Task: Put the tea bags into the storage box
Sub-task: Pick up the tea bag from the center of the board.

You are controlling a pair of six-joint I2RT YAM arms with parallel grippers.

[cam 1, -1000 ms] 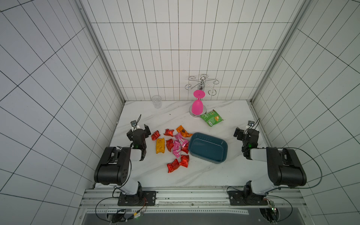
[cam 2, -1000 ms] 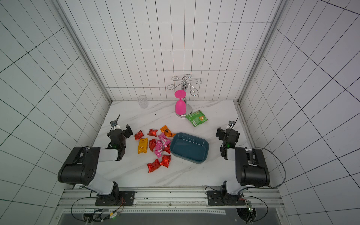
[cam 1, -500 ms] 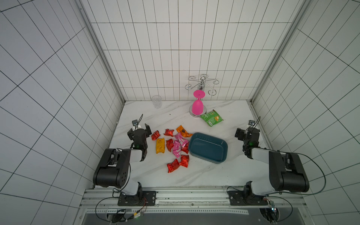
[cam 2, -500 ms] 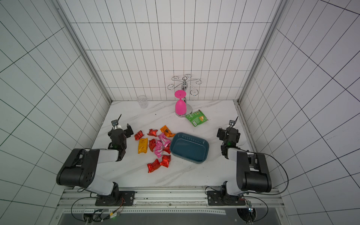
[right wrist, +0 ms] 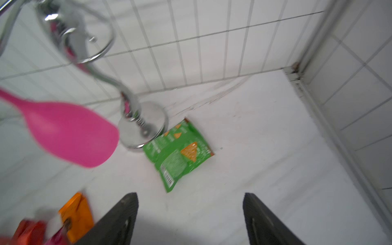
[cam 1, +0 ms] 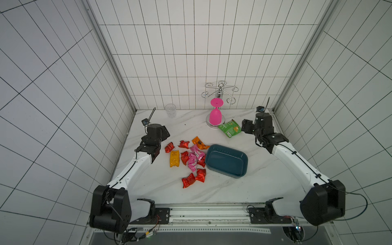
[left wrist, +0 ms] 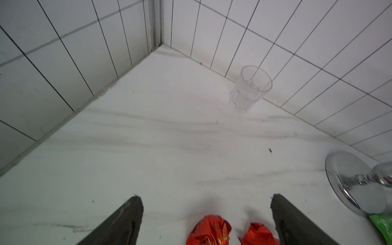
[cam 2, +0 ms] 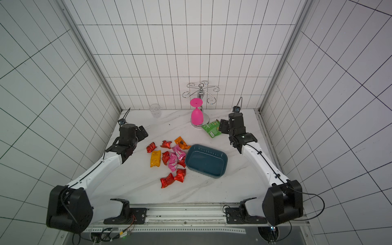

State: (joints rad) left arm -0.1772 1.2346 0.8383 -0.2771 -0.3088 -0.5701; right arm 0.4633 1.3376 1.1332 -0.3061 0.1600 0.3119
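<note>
At lower left of both top views, the left arm stretches from its base up-frame along the marble table (cam 1: 161, 188). Its left gripper (cam 1: 163, 134) has its jaws spread wide with nothing between them. At lower right the right arm mirrors this reach, with the right gripper (cam 1: 246, 127) turned toward frame centre, jaws well parted and gripping nothing. The green snack packet (right wrist: 178, 154) shows a barcode and orange triangle pictures in the right wrist view, but its print is too blurred to read. An orange sachet (right wrist: 76, 212) carries a dark mark that cannot be read either. The tea bags (cam 1: 191, 158), red, pink and orange, lie clustered at frame centre, just right of and below the left gripper, all outside the storage box (cam 1: 227, 163). That box sits just beside the cluster's right edge, down-left of the right gripper and well apart from it. In the left wrist view two red sachets (left wrist: 209, 230) lie at the bottom edge, on the table between the fingers (left wrist: 127, 218), untouched.
</note>
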